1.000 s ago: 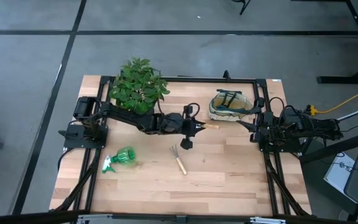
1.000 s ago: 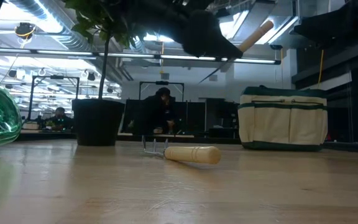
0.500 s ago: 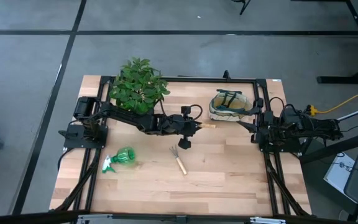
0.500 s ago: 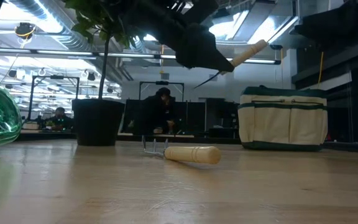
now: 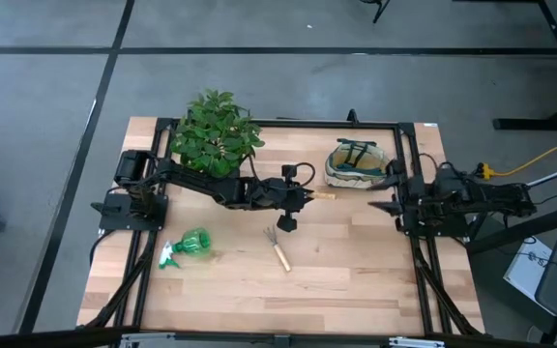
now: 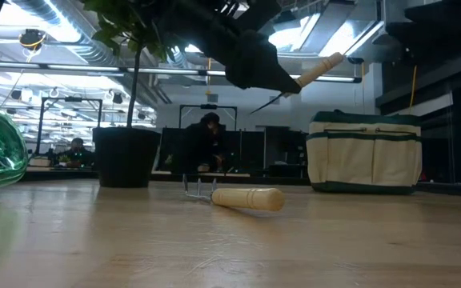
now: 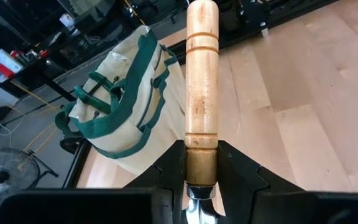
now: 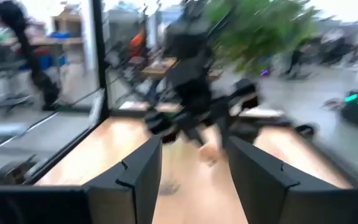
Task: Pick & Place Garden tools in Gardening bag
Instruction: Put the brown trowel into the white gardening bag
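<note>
Wooden trowel handle (image 7: 202,74) near bag (image 7: 126,112)

Showing: one trowel (image 5: 323,195), one rake (image 5: 278,247), one spray bottle (image 5: 188,247), one bag (image 5: 356,164), one plant (image 5: 215,133), two arms.

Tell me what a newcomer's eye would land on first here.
First, the left gripper held above mid-table, shut on the wooden-handled trowel, whose handle points toward the gardening bag at the far right. Next, the leafy potted plant at the far left, then the hand rake lying mid-table.
</note>
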Robot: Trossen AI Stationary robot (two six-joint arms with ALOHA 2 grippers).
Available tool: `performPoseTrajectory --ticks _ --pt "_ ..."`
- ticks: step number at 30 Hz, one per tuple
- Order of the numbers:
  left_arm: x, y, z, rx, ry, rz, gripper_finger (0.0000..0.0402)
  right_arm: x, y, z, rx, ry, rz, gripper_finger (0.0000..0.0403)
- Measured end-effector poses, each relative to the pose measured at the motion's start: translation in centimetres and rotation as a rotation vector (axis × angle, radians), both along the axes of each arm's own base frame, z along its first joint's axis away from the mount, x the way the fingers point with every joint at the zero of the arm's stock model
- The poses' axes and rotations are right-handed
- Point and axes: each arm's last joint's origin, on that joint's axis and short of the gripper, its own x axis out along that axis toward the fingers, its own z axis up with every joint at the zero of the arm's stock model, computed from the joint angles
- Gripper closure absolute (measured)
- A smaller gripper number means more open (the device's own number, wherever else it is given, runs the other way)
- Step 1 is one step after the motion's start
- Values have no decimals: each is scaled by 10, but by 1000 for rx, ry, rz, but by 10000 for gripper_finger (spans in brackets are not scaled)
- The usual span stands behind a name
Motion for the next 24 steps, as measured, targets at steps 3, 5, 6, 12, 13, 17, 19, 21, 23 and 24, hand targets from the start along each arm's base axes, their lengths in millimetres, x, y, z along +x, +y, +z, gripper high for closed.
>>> performPoseTrajectory --ticks 3,5,6,12,13,17,19,21,23,24 --pt "0 0 0 0 0 0 332 8 2 -2 -17 33 52 217" --pt "0 0 0 0 -1 0 332 16 3 -3 -31 49 56 217" --pt "0 0 0 0 -5 0 332 20 3 -3 -47 58 57 217" --pt "1 0 2 1 -24 0 331 47 4 -10 -88 110 25 217" --pt "1 0 2 2 -23 0 331 51 4 -11 -89 109 11 217" --pt "1 0 2 2 -23 0 331 63 4 -12 -89 93 -43 217" --pt "1 0 2 2 -23 0 331 68 3 -13 -90 93 -70 217" --pt "1 0 2 2 -23 0 331 73 3 -16 -92 105 -95 217" --pt "1 0 2 2 -23 0 331 76 3 -19 -94 120 -108 217" --pt "1 0 2 2 -23 0 331 78 3 -20 -94 126 -113 217"
